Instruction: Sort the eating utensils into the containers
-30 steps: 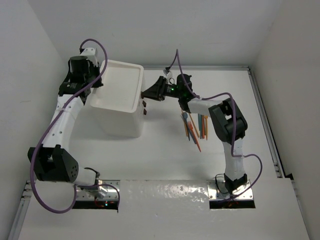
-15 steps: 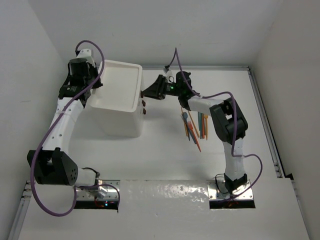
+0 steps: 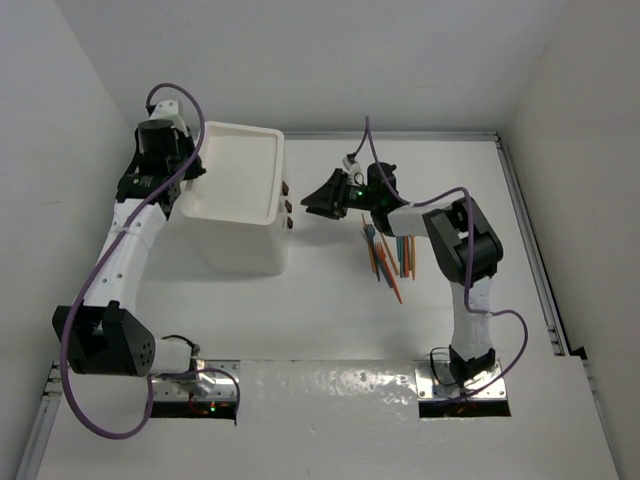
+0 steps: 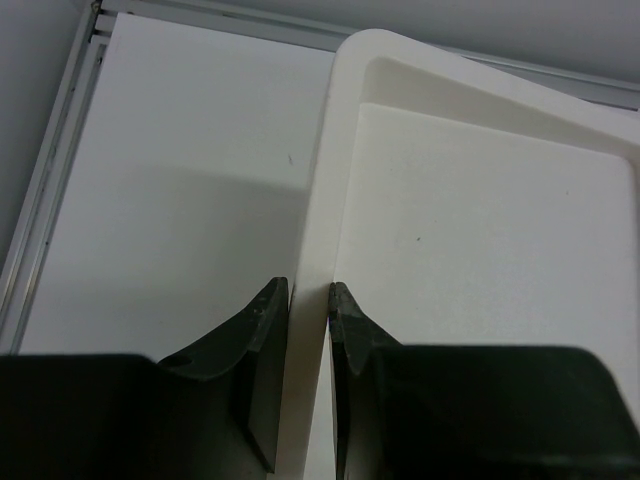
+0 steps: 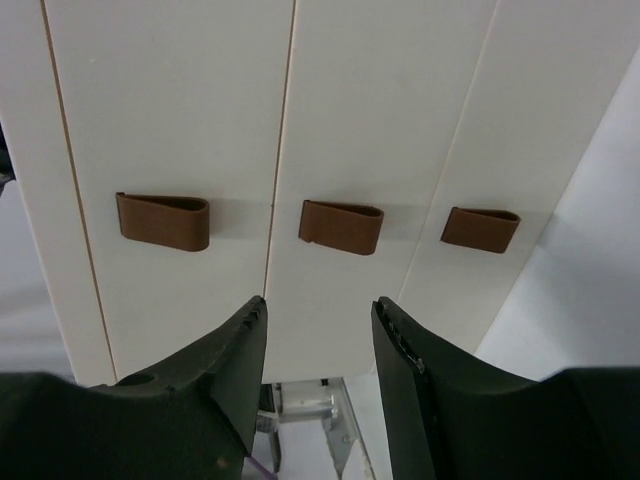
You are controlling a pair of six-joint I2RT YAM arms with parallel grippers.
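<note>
Now, left tool (image 4: 308, 288): pinching the unit (image 3: 245, 250) by its tray rim (image 4: 325, 200), one finger outside the wall and one inside; probably a brace so the box does not slide when a drawer is pulled
Right tool (image 5: 318, 335): spread and holding nothing, facing the drawers (image 5: 380, 120) with a small gap to them; the middle knob (image 5: 341, 227) sits just ahead of the gap between its fingers, so it looks lined up for a pull
Drawers: the three fronts in view lie flush and none is open, so there is nowhere yet to drop anything
Utensils (image 3: 388, 250): a loose bunch on the tabletop (image 3: 330, 320), behind the right tool and beside its forearm, none gripped, well apart from the unit
In the way: the neighbour knobs (image 5: 163, 221) sit close on either side of the middle one, and a spread finger could catch one; the shut fronts block sorting until one is drawn out
</note>
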